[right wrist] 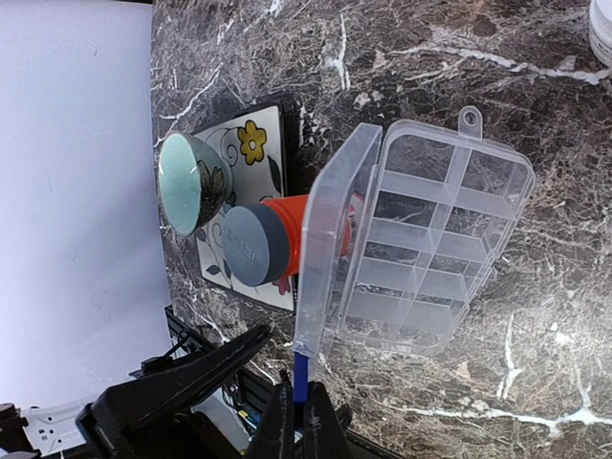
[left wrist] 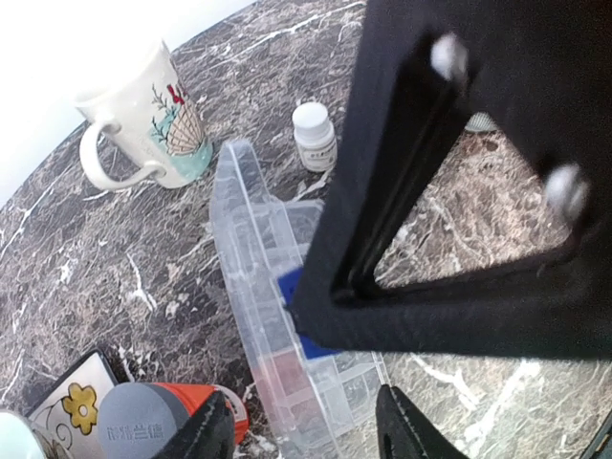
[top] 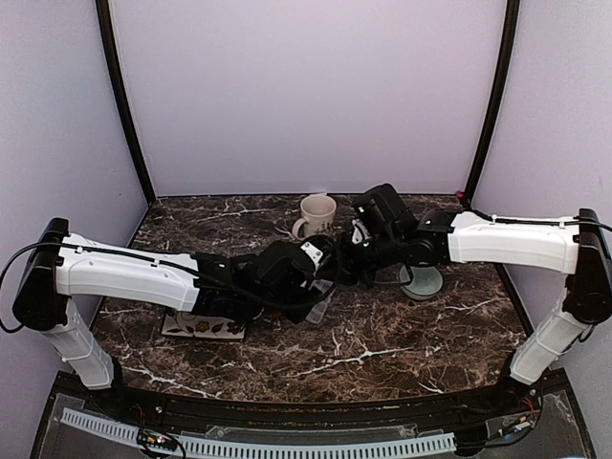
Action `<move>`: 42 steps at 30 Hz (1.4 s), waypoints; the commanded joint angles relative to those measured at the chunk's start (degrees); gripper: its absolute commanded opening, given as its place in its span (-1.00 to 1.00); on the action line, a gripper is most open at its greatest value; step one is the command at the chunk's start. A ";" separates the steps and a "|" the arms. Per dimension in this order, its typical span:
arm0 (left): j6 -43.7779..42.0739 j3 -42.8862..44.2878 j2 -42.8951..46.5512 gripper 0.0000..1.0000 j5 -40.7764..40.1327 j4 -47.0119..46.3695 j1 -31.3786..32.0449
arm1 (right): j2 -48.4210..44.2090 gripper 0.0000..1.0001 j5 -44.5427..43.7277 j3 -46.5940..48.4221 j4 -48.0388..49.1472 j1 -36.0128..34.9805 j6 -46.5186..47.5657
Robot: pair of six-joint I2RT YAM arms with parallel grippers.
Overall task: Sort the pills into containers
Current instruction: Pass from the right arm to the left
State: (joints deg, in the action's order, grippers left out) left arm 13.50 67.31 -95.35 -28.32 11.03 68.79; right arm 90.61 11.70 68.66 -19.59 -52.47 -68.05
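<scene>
Right hand [right wrist: 299,421] pinches blue strip [right wrist: 300,376]; left hand [left wrist: 306,432] spread empty; grey cap [left wrist: 143,422] lettering illegible.

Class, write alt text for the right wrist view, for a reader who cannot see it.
The right gripper pinches a blue strip by the raised lid of a clear organiser box held above a dark marble table. Behind the lid are a grey-capped orange jar and a green bowl.

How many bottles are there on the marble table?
2. A small white plastic bottle stands beyond the clear organiser box; a grey-capped orange bottle is beside its raised lid. Others may be hidden.
</scene>
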 commanded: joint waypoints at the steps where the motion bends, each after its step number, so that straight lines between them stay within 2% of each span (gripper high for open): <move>1: 1.35 -2.66 2.11 -0.02 -3.09 -0.86 0.53 | -1.93 -1.00 2.17 -0.63 5.46 0.60 -2.47; 3: 2.40 -3.53 2.41 -0.14 -4.51 -1.39 0.55 | -1.93 -1.00 2.51 -0.87 5.87 0.61 -2.95; 12: 2.08 -7.09 5.05 -0.47 -8.18 -6.87 0.64 | -1.84 -1.00 4.02 -1.96 7.50 0.79 -4.00; 14: 1.32 -7.52 5.34 -0.52 -8.17 -8.29 0.64 | -1.84 -1.00 4.03 -2.00 7.61 0.79 -4.10; 20: -0.37 -7.26 4.90 -0.84 -7.86 -10.30 0.64 | -2.41 -1.00 3.53 -2.22 7.45 1.03 -3.76; 23: -0.66 -7.13 4.63 -0.92 -7.81 -10.56 0.64 | -3.16 -0.98 3.43 -4.15 7.96 1.31 -3.20; 36: 0.33 -5.90 1.77 -1.00 -8.42 -10.94 0.55 | -6.46 -0.02 1.48 -5.83 6.56 1.67 1.39; 42: -0.54 -4.94 0.29 -0.99 -7.68 -11.41 0.18 | -9.82 0.04 -1.05 -7.58 3.97 1.71 4.28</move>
State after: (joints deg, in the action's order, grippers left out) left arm 13.65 60.73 -94.63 -35.70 0.86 69.34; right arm 83.96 13.10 62.74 -14.41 -51.09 -66.39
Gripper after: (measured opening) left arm 0.058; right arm 0.517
